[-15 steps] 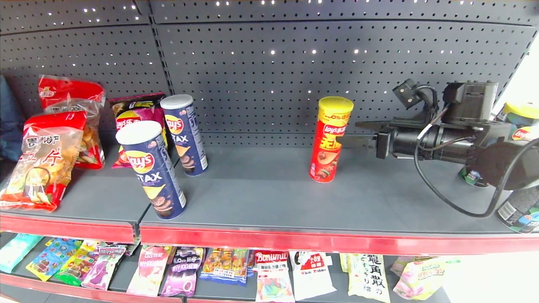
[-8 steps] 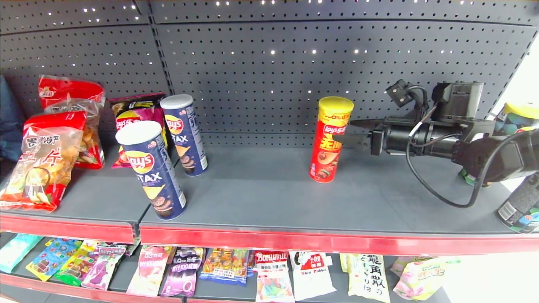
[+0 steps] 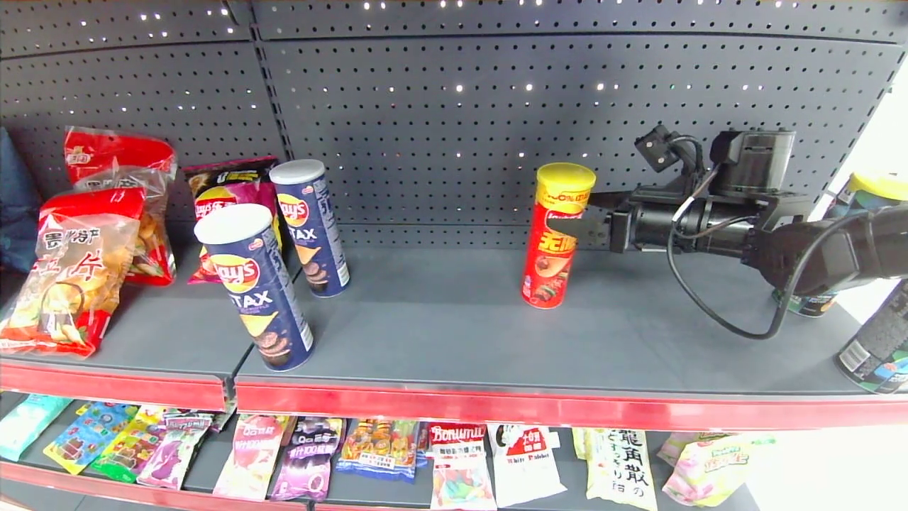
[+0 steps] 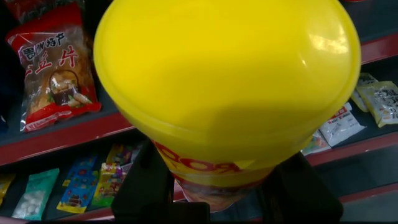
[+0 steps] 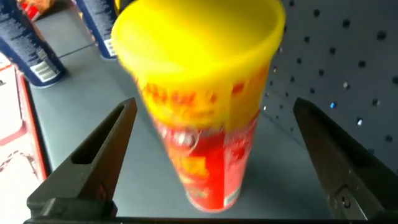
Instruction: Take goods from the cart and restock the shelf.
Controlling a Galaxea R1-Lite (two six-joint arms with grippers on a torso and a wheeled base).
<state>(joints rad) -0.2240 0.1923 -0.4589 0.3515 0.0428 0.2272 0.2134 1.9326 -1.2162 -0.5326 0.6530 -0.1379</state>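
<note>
Shelf (image 3: 454, 333) of dark metal with a red front lip and a pegboard back panel (image 3: 496, 128). A red chip can (image 3: 557, 238) with a yellow lid stands upright right of centre, toward the far side, well apart from the other stock. The right gripper (image 3: 574, 214) comes in level from the right at the can's upper half. Its jaws are spread wide, one finger on the near side of the can and one on the far side, and the right wrist view shows a gap between each finger (image 5: 93, 168) and the can (image 5: 208, 124), so nothing is grasped. The left gripper (image 4: 217, 196) is clamped on a second yellow-lidded can (image 4: 227, 81), a dark finger (image 4: 146, 186) on each side of its red body, out in front of the shelves. On the left of the shelf stand two blue chip cans, the near one (image 3: 255, 284) by the front lip, the far one (image 3: 310, 226) behind it, beside a purple chip bag (image 3: 227, 199). Red snack bags (image 3: 71, 270) lie at the far left. More cans (image 3: 876, 341) sit at the right edge. Small snack packets (image 3: 461, 461) line the lower shelf.
</note>
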